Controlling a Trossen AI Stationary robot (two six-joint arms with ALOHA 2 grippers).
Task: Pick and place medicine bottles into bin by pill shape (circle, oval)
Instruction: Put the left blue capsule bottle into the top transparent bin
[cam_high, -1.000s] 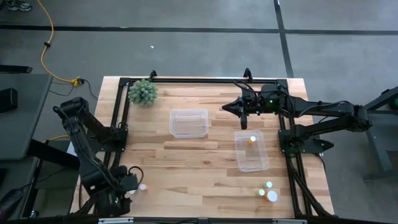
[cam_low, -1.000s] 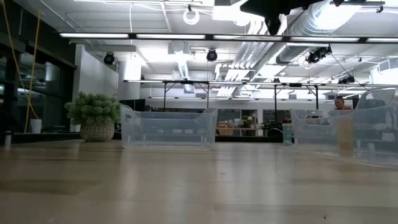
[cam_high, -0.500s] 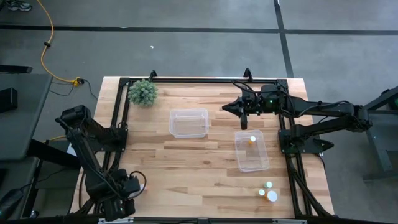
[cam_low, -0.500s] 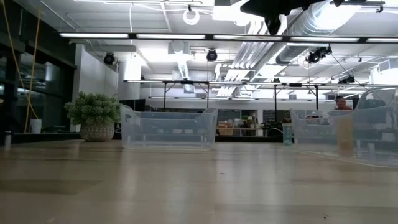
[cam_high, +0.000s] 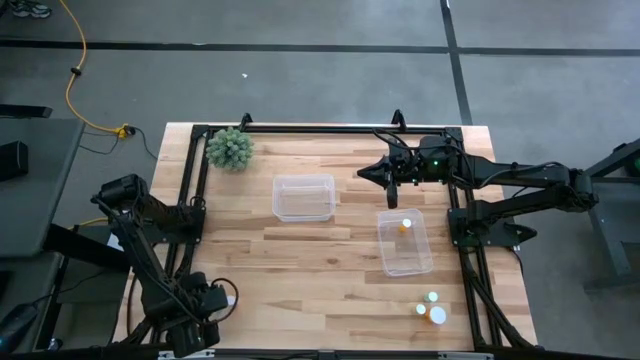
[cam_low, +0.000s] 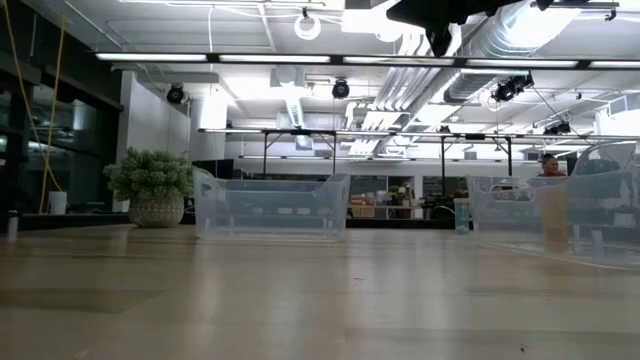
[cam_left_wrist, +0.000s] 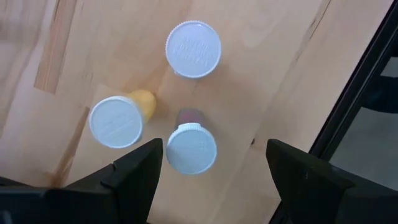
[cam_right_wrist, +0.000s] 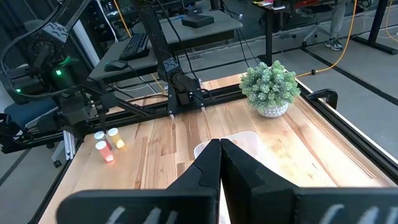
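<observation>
Three small white-capped medicine bottles stand upright on the table's near left corner, seen in the left wrist view: one (cam_left_wrist: 193, 48), one with an orange body (cam_left_wrist: 115, 122), and one with a reddish body (cam_left_wrist: 191, 148). My left gripper (cam_high: 207, 300) is open above them, pointing down. The reddish bottle stands between its fingers (cam_left_wrist: 214, 174), close to one finger; whether it touches, I cannot tell. My right gripper (cam_high: 365, 172) is shut and empty at the far right, high above the table. One orange bottle (cam_high: 404, 225) stands in the right clear tub (cam_high: 405, 262). Three more bottles (cam_high: 431, 308) stand at the near right.
A second clear tub (cam_high: 303, 197) stands at the table's middle far side. A green spiky plant (cam_high: 229, 149) sits in the far left corner. The black frame rail (cam_left_wrist: 364, 81) runs close beside the left bottles. Bare wood lies between the tubs and the near edge.
My left arm has folded and gone down and a little toward the near edge, over the bottles at the near left corner. The bottles have stayed in place.
</observation>
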